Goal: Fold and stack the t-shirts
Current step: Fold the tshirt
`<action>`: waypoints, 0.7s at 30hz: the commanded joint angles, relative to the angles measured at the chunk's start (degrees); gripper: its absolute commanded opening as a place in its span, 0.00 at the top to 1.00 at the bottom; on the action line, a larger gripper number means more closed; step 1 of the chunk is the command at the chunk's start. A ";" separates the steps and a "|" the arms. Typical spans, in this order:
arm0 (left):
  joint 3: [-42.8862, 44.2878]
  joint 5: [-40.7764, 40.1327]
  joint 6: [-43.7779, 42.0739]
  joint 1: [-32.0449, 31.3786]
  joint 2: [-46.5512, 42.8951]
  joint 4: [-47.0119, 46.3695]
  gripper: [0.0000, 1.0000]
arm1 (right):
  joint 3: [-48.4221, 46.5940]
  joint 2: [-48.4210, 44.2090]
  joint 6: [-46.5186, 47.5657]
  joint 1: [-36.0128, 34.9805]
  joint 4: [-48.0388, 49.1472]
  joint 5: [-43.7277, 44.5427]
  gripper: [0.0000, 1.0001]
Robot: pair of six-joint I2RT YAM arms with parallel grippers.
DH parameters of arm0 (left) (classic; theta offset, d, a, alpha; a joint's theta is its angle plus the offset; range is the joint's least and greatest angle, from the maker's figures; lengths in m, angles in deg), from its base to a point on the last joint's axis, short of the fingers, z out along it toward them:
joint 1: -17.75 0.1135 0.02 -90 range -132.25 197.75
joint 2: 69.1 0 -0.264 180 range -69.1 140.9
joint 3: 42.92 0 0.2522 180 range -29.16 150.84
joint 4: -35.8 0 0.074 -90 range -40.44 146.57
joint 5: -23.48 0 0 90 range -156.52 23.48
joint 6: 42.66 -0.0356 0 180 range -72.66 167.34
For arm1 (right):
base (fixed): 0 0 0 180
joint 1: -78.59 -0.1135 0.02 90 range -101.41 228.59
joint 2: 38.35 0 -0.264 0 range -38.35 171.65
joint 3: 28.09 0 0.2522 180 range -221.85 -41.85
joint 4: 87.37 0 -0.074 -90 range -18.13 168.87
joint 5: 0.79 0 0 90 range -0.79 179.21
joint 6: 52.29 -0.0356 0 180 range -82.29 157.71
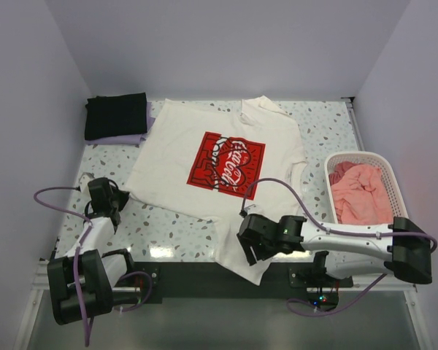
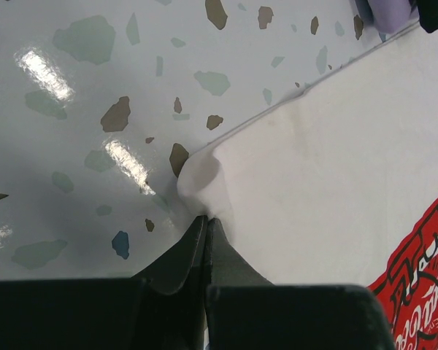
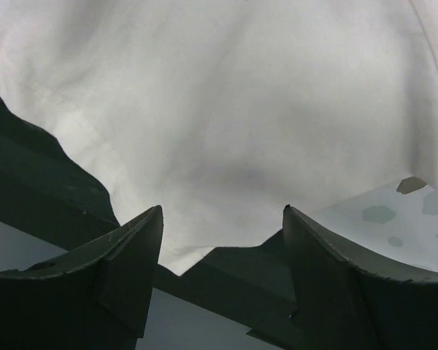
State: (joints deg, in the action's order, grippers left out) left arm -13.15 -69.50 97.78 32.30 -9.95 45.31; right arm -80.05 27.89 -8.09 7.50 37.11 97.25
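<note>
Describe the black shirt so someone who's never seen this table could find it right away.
Find the table corner at far left, beside the spread white tee. Folded there, the black tee lies on a lavender tee. It is the only dark cloth.

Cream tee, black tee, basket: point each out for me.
cream tee [image 1: 285, 131], top view, bare cloth right of the red print
black tee [image 1: 117, 115], top view, middle of the folded cloth
basket [image 1: 394, 191], top view, right slatted wall
</note>
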 commanded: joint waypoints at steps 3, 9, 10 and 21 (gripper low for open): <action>-0.45 -0.36 0.10 -0.22 -0.97 -3.13 1.00 | -0.39 0.82 -4.20 -6.24 1.76 8.13 0.30; -0.10 -0.71 0.01 -0.22 -0.71 -2.78 1.00 | -1.71 3.98 -7.20 -13.72 2.38 12.36 0.31; -0.02 -0.79 -0.07 -0.31 -0.71 -2.78 1.00 | -1.79 4.42 -7.63 -14.51 2.56 12.62 0.31; 0.16 -0.97 -0.16 -0.39 -0.44 -2.52 1.00 | -0.92 7.94 -8.95 -19.17 7.57 12.10 0.37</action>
State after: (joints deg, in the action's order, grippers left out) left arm -13.17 -69.55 97.76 32.25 -10.06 45.31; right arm -80.11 35.45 -15.17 -11.39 41.55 107.71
